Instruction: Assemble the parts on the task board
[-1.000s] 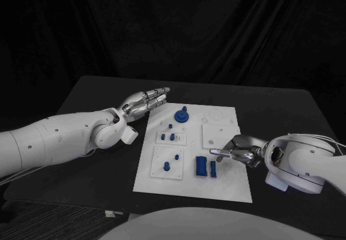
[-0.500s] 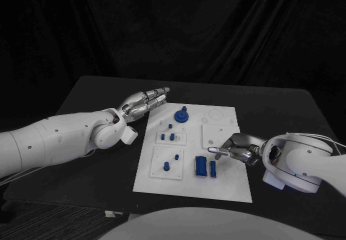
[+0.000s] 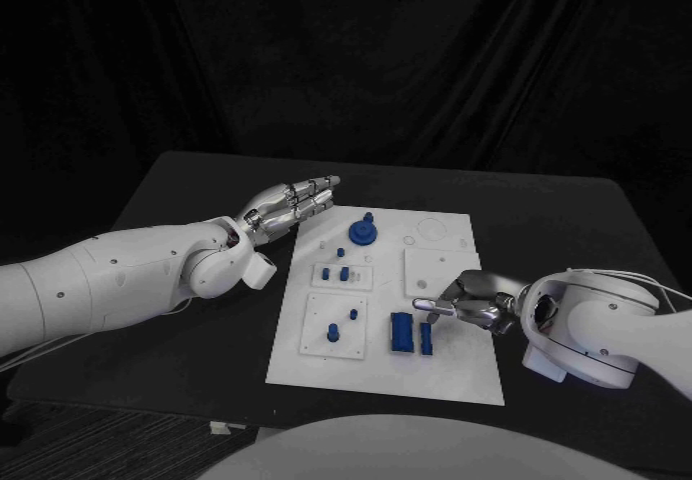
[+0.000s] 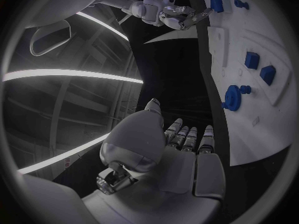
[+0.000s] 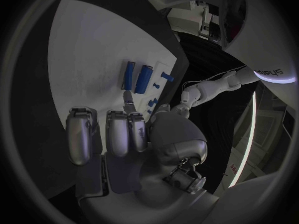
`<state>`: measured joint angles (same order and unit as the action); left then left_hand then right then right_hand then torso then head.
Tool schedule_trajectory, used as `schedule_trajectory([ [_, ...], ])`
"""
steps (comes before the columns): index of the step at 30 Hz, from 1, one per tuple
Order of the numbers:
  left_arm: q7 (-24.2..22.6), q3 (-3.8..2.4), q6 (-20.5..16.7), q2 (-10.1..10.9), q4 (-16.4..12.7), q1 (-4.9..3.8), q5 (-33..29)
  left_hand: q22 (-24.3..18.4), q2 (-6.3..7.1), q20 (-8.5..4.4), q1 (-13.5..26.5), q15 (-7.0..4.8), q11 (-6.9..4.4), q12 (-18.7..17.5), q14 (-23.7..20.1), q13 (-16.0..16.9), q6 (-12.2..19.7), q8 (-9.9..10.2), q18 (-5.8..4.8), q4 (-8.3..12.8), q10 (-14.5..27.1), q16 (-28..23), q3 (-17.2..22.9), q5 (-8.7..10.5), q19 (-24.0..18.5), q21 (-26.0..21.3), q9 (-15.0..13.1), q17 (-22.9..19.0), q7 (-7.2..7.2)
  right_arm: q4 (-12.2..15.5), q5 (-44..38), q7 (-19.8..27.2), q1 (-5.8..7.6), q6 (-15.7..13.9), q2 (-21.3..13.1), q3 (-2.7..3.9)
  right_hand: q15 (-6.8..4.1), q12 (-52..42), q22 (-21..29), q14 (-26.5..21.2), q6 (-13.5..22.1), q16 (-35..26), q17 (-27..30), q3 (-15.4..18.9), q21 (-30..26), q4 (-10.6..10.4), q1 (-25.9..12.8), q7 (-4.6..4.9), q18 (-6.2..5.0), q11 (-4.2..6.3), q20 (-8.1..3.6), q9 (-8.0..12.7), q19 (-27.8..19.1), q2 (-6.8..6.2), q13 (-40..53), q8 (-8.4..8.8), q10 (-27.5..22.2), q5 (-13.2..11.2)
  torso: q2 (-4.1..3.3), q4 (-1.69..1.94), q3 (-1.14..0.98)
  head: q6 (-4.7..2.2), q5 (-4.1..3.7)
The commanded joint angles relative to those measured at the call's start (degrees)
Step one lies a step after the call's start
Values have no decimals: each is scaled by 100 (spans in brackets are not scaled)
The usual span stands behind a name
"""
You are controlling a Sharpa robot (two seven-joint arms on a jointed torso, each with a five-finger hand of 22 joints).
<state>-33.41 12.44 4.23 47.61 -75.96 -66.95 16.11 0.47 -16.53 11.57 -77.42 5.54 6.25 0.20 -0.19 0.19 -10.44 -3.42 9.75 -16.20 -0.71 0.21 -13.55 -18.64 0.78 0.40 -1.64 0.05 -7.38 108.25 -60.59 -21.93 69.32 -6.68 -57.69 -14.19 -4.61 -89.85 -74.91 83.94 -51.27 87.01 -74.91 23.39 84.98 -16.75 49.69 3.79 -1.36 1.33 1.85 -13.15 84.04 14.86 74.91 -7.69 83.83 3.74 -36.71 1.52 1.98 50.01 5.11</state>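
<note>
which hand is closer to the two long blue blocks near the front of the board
Right. The right hand reaches in just beside the long blue blocks; the left hand rests off the task board's far left corner.

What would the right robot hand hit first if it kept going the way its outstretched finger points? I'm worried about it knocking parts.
Probably the pair of upright blue blocks: the right robot hand points its finger toward them across the white board. How high the fingertip sits above them is unclear.
</note>
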Motion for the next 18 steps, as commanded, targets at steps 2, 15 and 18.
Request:
schedule_trajectory([
  [2,-67,-5,60,-5,1,11,-3,8,10,53,-58,38,31,5,19,7,0,-36,42,15,-3,-21,33,-23,3,34,-5,-5,-39,-3,-42,-38,-50,169,12,0,-46,-15,-1342,396,7,29,-239,36,9,13,39,-13,8,37,-39,6,344,30,1509,29,617,36,0,-2,1,-1,3],
  [15,-52,-5,58,8,-4,13,-3,8,8,55,-71,40,32,5,19,7,1,-36,42,21,-3,-21,43,-42,4,36,-5,-5,-40,-9,-42,-128,-103,229,5,0,-50,-15,-1337,392,38,24,-217,43,-4,31,145,-6,5,37,-44,55,337,61,1509,83,617,130,3,4,-1,-1,13],
  [18,-51,-5,57,14,-10,13,-3,8,8,55,-71,40,32,5,19,7,1,-36,42,21,-3,-21,43,-42,4,36,-5,-5,-40,-10,-72,-154,-106,251,4,0,-45,-15,-1331,389,114,19,-202,65,-22,24,195,3,0,30,-42,105,328,64,1509,148,617,146,0,1,-3,-1,23],
])
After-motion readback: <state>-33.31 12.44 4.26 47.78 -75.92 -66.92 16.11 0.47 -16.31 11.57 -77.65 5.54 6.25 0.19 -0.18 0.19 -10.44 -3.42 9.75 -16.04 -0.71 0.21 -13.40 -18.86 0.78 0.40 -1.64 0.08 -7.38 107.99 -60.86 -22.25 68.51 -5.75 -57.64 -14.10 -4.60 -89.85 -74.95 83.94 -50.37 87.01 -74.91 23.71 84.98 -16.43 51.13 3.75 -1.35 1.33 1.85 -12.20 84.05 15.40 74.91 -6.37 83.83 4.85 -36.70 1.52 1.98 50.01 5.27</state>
